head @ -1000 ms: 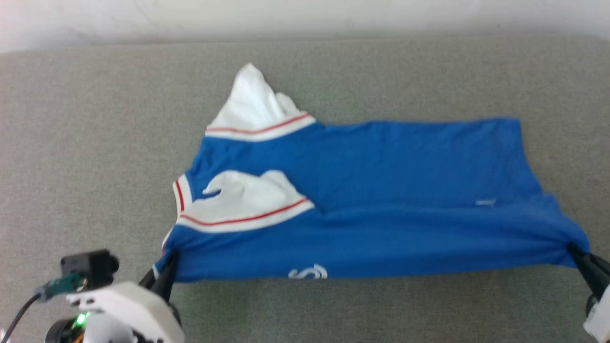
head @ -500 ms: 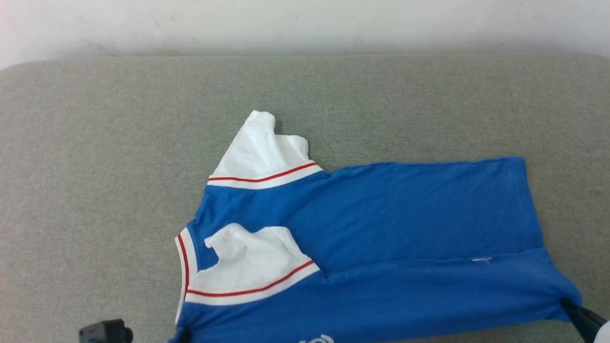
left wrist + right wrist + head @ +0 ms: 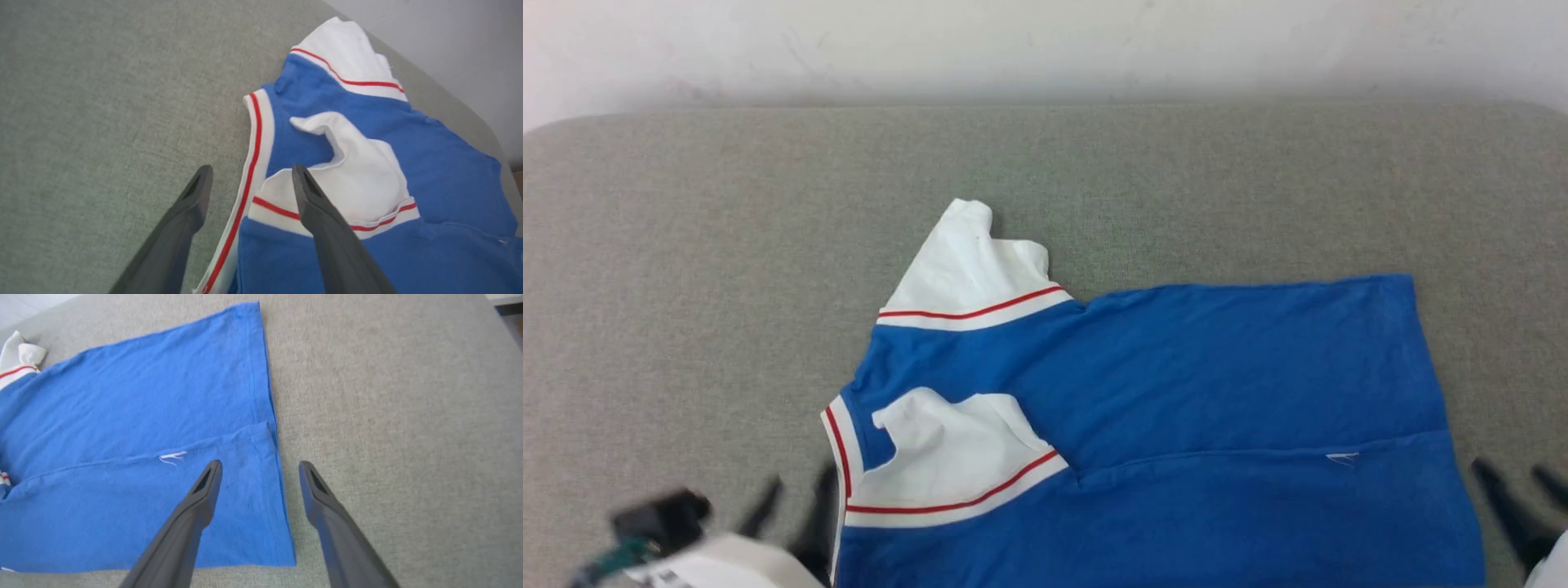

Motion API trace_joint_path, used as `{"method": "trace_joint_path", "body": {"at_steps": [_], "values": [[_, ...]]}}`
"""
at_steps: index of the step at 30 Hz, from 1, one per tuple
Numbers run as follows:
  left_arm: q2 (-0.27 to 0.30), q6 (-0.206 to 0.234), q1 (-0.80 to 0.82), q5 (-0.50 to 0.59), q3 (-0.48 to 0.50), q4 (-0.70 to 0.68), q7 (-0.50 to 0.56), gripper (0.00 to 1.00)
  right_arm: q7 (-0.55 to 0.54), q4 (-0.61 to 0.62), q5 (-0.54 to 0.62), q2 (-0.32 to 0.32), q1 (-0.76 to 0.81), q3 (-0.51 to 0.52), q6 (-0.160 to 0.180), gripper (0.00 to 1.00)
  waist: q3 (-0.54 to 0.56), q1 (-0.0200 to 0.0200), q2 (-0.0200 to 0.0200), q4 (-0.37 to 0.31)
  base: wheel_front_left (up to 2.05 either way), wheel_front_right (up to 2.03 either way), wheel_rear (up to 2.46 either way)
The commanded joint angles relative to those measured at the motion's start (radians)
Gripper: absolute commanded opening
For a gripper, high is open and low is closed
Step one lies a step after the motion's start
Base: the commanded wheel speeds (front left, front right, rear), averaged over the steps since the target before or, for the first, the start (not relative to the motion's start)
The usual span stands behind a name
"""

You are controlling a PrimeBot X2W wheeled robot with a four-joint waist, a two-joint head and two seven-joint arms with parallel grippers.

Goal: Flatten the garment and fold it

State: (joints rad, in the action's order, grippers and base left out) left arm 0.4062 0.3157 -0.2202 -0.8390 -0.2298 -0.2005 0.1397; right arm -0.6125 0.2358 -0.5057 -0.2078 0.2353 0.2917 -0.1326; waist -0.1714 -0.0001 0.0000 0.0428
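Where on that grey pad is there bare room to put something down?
The widest bare stretch of the grey pad runs left of the garment. Another strip lies between its far edge and the wall, and a narrower one lies to its right. The near corners are crowded: the open left gripper and right gripper are there.

The garment [image 3: 1217,384] is bright blue. Its sleeves [image 3: 968,265] are white, each bordered by a thin red stripe on a white band, and the collar [image 3: 837,449] has the same red-and-white striping. The worktop [image 3: 686,245] is a flecked grey-green weave. The left hand [image 3: 251,169] and right hand [image 3: 260,463] have dark grey fingers. The wall [image 3: 1045,41] is off-white.
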Motion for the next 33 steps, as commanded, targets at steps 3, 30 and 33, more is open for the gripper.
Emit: {"method": "trace_joint_path", "body": {"at_steps": [3, 30, 33], "values": [[0.045, 0.01, 0.086, 0.089, 0.045, -0.117, -0.069, 1.0, 0.073, 0.056, 0.037, -0.025, -0.06, 0.025, 0.002, 1.0, -0.037, 0.0001, 0.0, -0.019, 0.0, 0.0, 0.0], [0.157, -0.259, 1.13, 0.309, -0.265, 0.324, 0.555, 1.0, 0.245, 0.03, 0.058, -0.116, -0.332, -0.153, 0.002, 1.0, -0.422, 0.0001, 0.0, -0.158, 0.0, 0.0, 0.0], [0.17, -0.247, 1.124, 0.303, -0.28, 0.346, 0.633, 1.0, 0.252, 0.02, 0.054, -0.123, -0.341, -0.152, 0.002, 1.0, -0.436, 0.0001, 0.0, -0.162, 0.0, 0.0, 0.0]]}}
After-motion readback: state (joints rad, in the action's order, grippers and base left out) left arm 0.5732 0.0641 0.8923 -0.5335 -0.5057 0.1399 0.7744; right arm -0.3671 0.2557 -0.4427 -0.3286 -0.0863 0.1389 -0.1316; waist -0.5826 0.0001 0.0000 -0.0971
